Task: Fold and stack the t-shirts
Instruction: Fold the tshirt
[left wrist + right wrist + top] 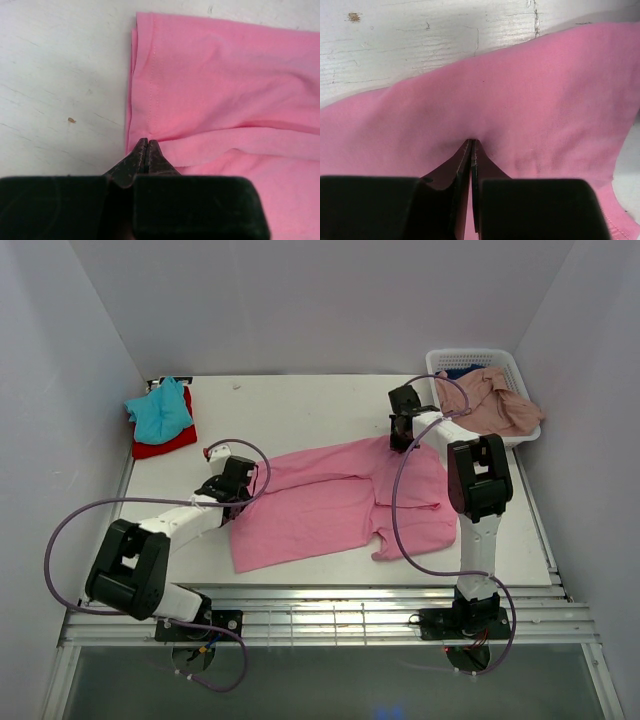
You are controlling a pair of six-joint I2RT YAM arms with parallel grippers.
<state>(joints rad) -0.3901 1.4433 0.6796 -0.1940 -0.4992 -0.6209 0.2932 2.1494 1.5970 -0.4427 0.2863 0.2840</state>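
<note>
A bright pink t-shirt [330, 505] lies spread across the middle of the table. My left gripper [238, 478] is at its left edge; in the left wrist view the jaws [147, 142] are shut on the hemmed edge of the pink cloth [225, 75], and a crease runs out from the tips. My right gripper [403, 432] is at the shirt's far edge, with its jaws [471, 143] shut against smooth pink cloth [520, 90]. A teal t-shirt [160, 410] lies on a red one [165, 447] at the back left.
A white lattice basket [478, 358] stands at the back right. A dusty salmon-pink shirt [495, 405] hangs over its front rim and a dark blue one [462, 372] lies inside. Walls close in the white table [300, 400] on three sides.
</note>
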